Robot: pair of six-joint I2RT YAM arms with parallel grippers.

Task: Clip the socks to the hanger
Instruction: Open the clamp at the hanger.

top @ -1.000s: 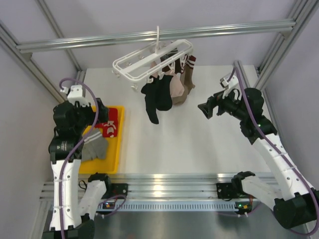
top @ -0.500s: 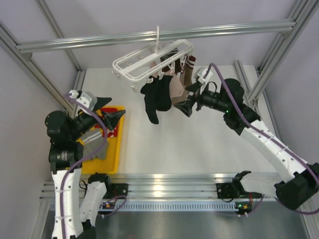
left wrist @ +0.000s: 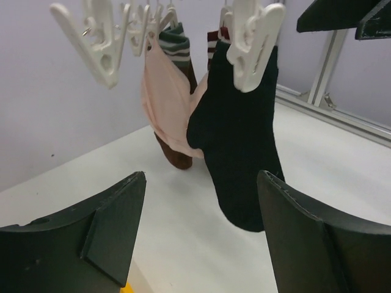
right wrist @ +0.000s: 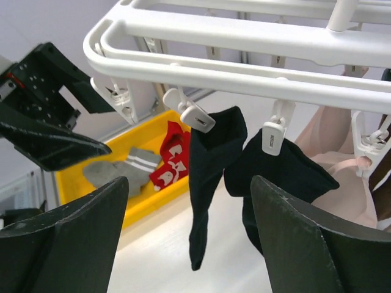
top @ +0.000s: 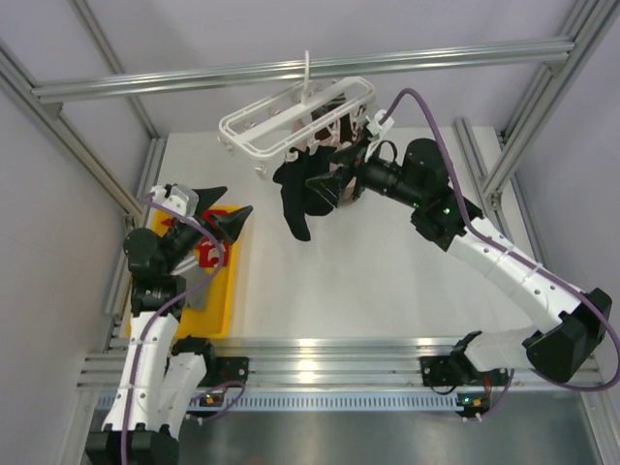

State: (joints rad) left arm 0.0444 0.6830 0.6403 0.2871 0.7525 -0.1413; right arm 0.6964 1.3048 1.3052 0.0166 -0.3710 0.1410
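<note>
The white hanger (top: 291, 114) hangs from the top rail, with black, pink and brown socks clipped under it. Red socks (right wrist: 171, 155) and grey socks (right wrist: 122, 170) lie in the yellow tray (right wrist: 153, 196); the top view shows a red sock (top: 209, 254) there. My left gripper (top: 225, 206) is raised above the tray and points at the hanger; it is open and empty (left wrist: 201, 177). My right gripper (top: 337, 184) sits just under the hanger beside the black socks, open and empty (right wrist: 189, 183). Free white pegs (left wrist: 98, 43) dangle from the hanger's left part.
Two black socks (left wrist: 241, 140), a pink one (left wrist: 162, 104) and a brown one (left wrist: 177, 155) hang between the two grippers. Aluminium frame posts (top: 504, 145) stand at the table's sides. The yellow tray (top: 221, 291) lies at the left edge.
The left gripper has moved to the right and turned toward the hanger. The right arm has swung left, up to the hanging socks. Both grippers' jaws have narrowed slightly.
</note>
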